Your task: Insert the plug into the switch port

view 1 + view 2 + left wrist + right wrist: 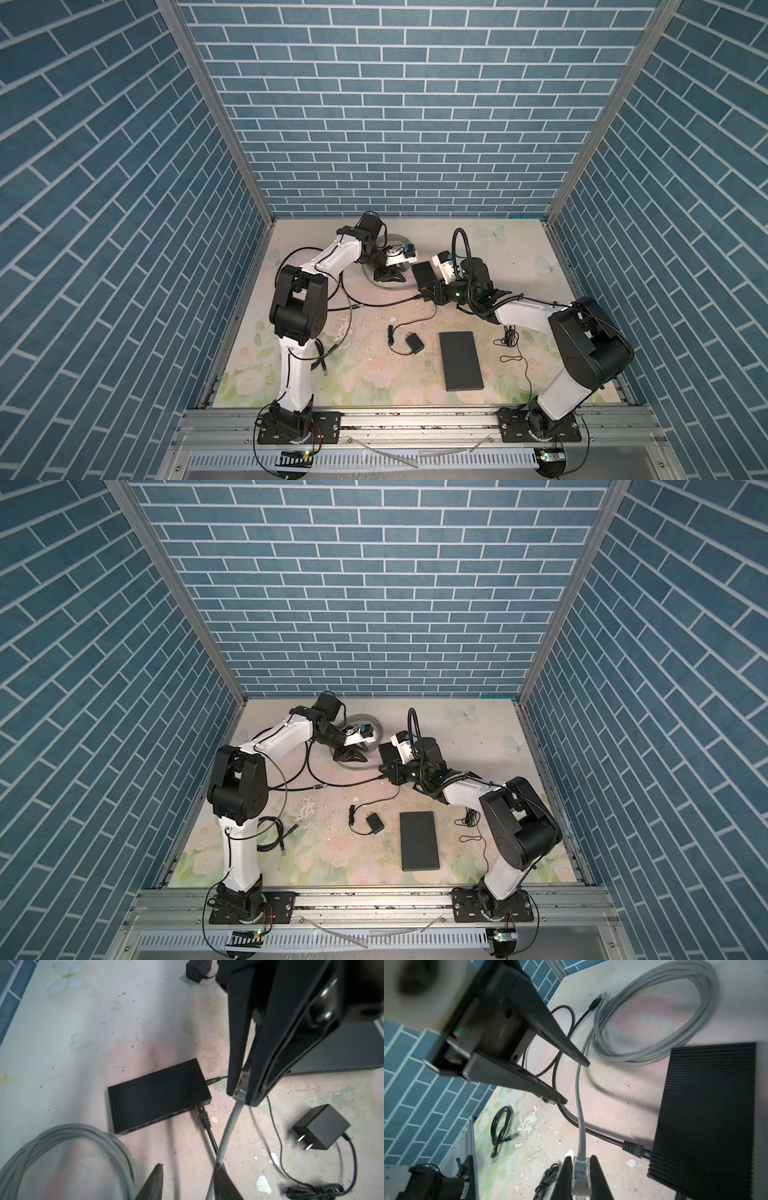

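Note:
The clear plug (580,1172) on the end of a grey cable (579,1105) is pinched between the fingers of my right gripper (580,1159), which is shut on it. The left wrist view shows the same plug (242,1084) in the right gripper (242,1097), a little way off one end of the switch (158,1095). The switch (424,272) is a small black ribbed box lying on the table. A black cable (202,1118) is plugged into it. My left gripper (189,1167) is open, and the grey cable runs along one finger (220,1174).
A grey cable coil (654,1012) lies to the left of the switch. In front lie a larger flat black box (460,359) and a black power adapter (321,1126) with its thin cord. A looped black cable (500,1126) lies near the left arm's base.

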Controlling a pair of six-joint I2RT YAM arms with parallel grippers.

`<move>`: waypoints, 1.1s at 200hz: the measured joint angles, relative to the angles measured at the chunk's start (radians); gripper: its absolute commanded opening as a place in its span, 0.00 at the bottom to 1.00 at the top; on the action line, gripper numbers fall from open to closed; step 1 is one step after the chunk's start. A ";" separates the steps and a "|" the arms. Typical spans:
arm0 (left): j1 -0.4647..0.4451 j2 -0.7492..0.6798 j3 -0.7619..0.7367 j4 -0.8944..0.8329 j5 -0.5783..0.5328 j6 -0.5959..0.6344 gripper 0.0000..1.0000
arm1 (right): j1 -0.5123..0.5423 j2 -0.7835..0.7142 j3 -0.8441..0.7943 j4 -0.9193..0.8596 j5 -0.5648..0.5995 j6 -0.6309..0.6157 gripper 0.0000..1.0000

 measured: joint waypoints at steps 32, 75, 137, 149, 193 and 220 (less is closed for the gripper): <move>-0.014 0.000 0.035 -0.035 0.050 0.019 0.43 | 0.000 0.000 -0.082 0.143 0.000 -0.107 0.01; -0.050 0.031 0.067 -0.087 0.050 0.046 0.44 | 0.000 0.002 -0.094 0.238 -0.010 -0.178 0.01; -0.071 0.083 0.117 -0.151 0.051 0.079 0.40 | 0.000 0.002 -0.094 0.251 -0.019 -0.203 0.00; -0.071 0.095 0.133 -0.165 0.053 0.087 0.38 | 0.000 0.002 -0.094 0.251 -0.019 -0.203 0.00; -0.077 0.118 0.152 -0.206 0.054 0.112 0.32 | 0.000 0.001 -0.094 0.251 -0.023 -0.209 0.00; -0.082 0.118 0.152 -0.214 0.053 0.117 0.19 | 0.000 -0.003 -0.094 0.251 -0.025 -0.217 0.00</move>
